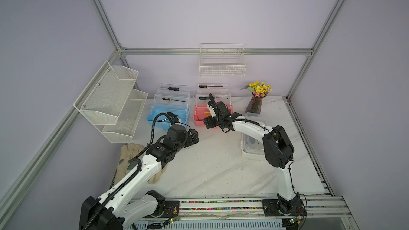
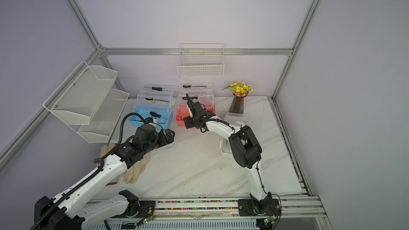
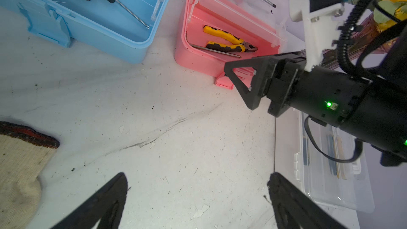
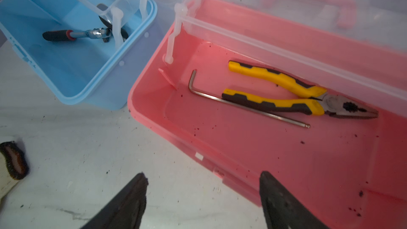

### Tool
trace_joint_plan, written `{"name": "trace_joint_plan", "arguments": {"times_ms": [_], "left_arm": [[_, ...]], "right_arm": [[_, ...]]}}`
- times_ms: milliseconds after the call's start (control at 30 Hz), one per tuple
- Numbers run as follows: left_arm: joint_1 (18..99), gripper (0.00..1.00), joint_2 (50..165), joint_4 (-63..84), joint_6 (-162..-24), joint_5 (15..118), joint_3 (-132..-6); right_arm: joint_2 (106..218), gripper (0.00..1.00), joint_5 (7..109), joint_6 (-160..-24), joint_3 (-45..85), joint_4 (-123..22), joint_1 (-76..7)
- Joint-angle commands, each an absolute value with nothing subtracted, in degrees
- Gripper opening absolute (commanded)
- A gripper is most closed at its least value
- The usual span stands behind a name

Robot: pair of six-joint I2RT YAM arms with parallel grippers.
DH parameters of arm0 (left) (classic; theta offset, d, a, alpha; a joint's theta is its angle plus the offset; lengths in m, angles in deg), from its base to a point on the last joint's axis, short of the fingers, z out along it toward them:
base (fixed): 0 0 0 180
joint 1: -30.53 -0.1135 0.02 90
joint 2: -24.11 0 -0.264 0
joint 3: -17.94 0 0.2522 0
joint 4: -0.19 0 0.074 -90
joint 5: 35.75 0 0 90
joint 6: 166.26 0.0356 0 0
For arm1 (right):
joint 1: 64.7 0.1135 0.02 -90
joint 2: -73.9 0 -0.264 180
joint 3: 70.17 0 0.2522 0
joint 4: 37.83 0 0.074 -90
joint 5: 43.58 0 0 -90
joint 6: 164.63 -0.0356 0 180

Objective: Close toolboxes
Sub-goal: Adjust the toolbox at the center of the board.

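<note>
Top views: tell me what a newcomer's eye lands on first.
The open blue toolbox and pink toolbox stand side by side at the table's back, clear trays stepped upward, holding screwdrivers. The right end effector hovers at the pink toolbox's front edge; yellow flowers stand in a vase beside that box.

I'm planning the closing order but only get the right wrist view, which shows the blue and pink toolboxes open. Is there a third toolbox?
Observer: Yes, a white toolbox sits right of the pink toolbox, before the vase; its clear lid looks down.
Operator: Where's the left gripper?
Observer: The left gripper hangs open over the table near the front of the blue toolbox, holding nothing.
Operator: Anything in blue's raised trays?
Observer: Each of its two raised trays carries a screwdriver.
</note>
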State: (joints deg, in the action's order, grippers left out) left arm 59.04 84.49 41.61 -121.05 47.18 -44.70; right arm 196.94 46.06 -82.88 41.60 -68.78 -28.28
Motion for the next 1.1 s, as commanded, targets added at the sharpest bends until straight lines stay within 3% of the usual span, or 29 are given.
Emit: {"name": "trace_joint_plan", "arguments": {"times_ms": [0,300,500,600,767,967,1067], "left_arm": [[58.65,1.00,82.91,41.64,-120.74,47.84,-44.87],[58.64,1.00,82.07,42.08,-120.54,47.75,-44.16],[58.66,1.00,82.25,42.05,-120.82,47.92,-44.23],[58.64,1.00,82.47,42.01,-120.83,48.18,-44.38],[58.65,1.00,82.47,42.05,-121.50,49.15,-44.35],[58.66,1.00,82.03,41.94,-122.22,49.55,-44.59],[58.65,1.00,82.17,41.51,-121.77,49.21,-44.86]], "right_arm": [[200.79,0.82,48.41,-81.19,45.91,-67.15,-28.31],[205.48,0.80,65.11,-67.99,52.76,-81.33,-28.31],[200.96,0.74,69.77,-61.86,47.99,-88.92,-28.31],[200.21,0.64,71.56,-59.78,47.42,-94.94,-28.35],[197.95,0.63,74.24,-56.02,43.72,-103.39,-28.31],[186.23,0.67,74.65,-59.13,32.83,-99.62,-27.88],[176.43,0.74,66.14,-69.57,26.36,-88.73,-27.88]]}}
